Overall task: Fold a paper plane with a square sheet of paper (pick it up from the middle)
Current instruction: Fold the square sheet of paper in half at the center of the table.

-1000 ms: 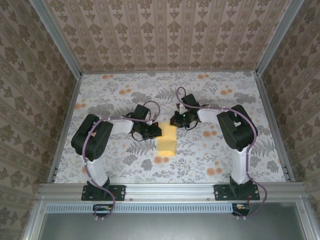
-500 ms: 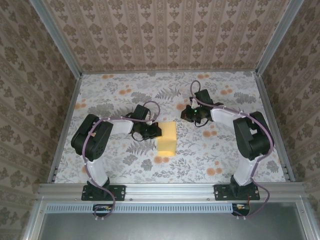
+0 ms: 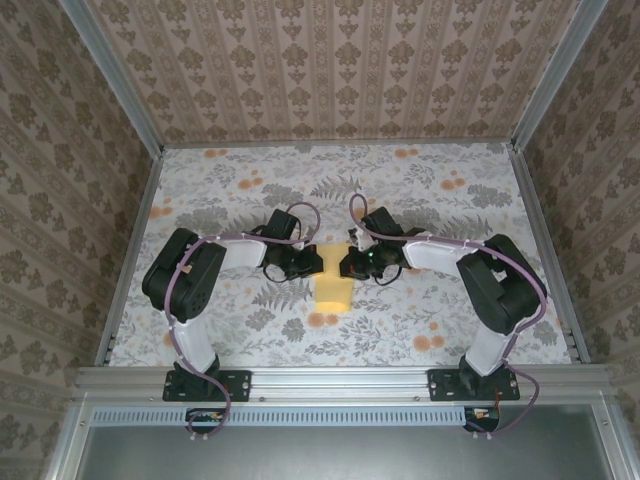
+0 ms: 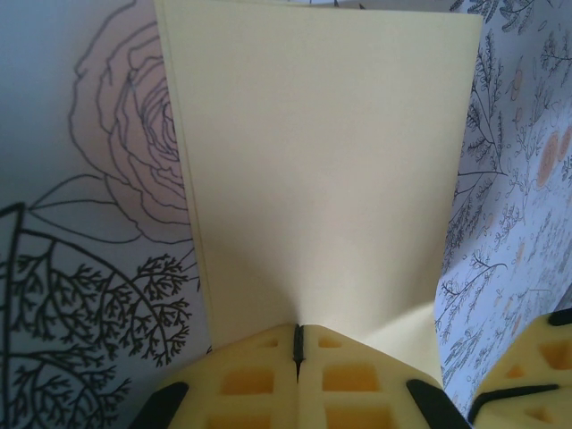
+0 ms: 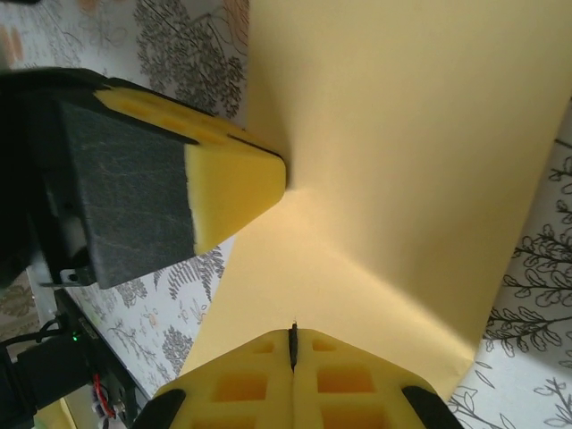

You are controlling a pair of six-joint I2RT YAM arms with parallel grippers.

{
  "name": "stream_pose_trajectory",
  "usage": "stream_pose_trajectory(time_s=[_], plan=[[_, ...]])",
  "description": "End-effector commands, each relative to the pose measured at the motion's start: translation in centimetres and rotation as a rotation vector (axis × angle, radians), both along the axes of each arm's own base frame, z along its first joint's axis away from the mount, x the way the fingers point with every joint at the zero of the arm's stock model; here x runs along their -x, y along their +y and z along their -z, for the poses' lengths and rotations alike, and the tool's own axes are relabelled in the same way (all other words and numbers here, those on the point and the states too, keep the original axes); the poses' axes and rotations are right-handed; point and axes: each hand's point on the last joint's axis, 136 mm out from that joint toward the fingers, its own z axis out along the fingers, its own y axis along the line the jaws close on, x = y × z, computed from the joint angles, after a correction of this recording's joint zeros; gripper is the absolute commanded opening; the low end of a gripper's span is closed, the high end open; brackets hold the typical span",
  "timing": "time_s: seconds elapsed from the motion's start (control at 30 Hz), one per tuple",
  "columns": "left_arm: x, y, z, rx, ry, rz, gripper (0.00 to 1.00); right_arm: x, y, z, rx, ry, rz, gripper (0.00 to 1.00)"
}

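The square sheet of paper [image 3: 333, 288] lies as a plain yellow folded piece on the floral table, between both grippers. My left gripper [image 3: 313, 262] is shut, its tips resting on the paper's left part. In the left wrist view the shut left gripper [image 4: 298, 344] touches the paper [image 4: 322, 179], which stretches away from the tips. My right gripper [image 3: 347, 263] is shut too, its tips on the paper's right part. The right wrist view shows the shut right gripper [image 5: 292, 344] against the paper [image 5: 402, 152], with the left gripper's fingers [image 5: 234, 183] touching the sheet just beyond.
The table [image 3: 450, 310] carries a grey floral print with small orange blotches. Patterned walls and metal rails [image 3: 135, 235] close it in on three sides. Both arms bend inward toward the middle, with open tabletop behind and to the sides.
The right gripper swung out to the right, away from the paper, then came back onto its right part. The left gripper stayed put on the paper.
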Motion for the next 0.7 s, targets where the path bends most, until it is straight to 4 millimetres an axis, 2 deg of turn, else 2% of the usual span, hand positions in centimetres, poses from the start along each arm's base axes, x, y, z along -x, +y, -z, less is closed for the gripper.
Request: stream_pose_trajectory(time_s=[0.0, 0.43, 0.67], plan=[[6.5, 7.3, 8.8, -0.393, 0.249, -0.047, 0.00, 1.6, 0.4, 1.5, -0.008, 0.080, -0.023, 0.00], [6.9, 7.7, 9.6, -0.413, 0.269, -0.062, 0.00, 3.6, -0.2, 3.6, -0.008, 0.158, -0.045, 0.00], [7.3, 8.5, 10.1, -0.451, 0.285, -0.084, 0.00, 5.8, -1.3, 4.5, 0.028, 0.199, -0.089, 0.00]])
